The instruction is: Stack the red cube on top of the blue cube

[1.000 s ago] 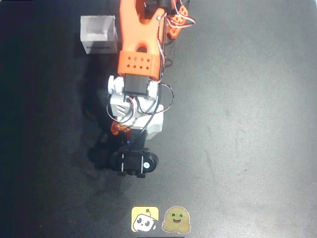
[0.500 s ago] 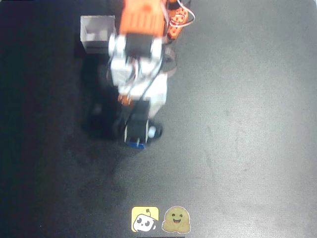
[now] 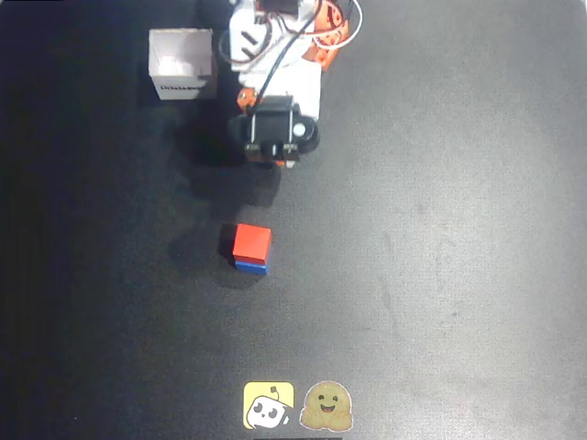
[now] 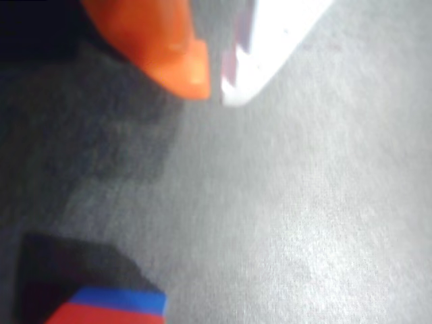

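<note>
In the overhead view the red cube (image 3: 252,242) rests on the blue cube (image 3: 250,267), of which just a thin blue strip peeks out at the lower edge. The stack stands alone near the middle of the black mat. My gripper (image 3: 275,158) hangs well above it in the picture, under the black wrist motor, touching neither cube. The wrist view has the orange finger (image 4: 169,47) and the white finger (image 4: 270,40) close together, gripper (image 4: 214,86) shut with nothing held. At its bottom-left corner sit the blue cube (image 4: 121,300) and the red cube (image 4: 94,316).
A white cardboard box (image 3: 182,62) stands open at the top left, beside the arm's base. Two stickers, a yellow one (image 3: 268,405) and a smiling one (image 3: 327,407), lie at the mat's bottom edge. The dark mat stretches wide to the right.
The arm has pulled back toward the top of the picture, away from the cubes. The stack, covered by the gripper before, now stands free.
</note>
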Robot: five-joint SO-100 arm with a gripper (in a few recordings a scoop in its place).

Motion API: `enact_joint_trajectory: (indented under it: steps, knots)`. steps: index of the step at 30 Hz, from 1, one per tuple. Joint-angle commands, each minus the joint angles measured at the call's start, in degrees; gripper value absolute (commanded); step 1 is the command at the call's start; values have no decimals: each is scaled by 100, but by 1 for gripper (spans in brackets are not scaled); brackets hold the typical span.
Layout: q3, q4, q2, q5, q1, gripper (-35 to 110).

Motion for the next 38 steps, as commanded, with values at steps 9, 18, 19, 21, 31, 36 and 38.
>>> enact_joint_trajectory:
  steps: [9,18,19,21,31,36,38]
  knots:
    - [1055,-352,967,185,-44,0]
    - [1063,923,976,211,-9,0]
    - [1063,1028,976,176,-9,0]
    - [1063,1028,976,132,-35,0]
    - [1063,1028,976,132,-18,0]
    - [1063,1028,976,132,-18,0]
    - [1063,1028,976,132,-18,0]
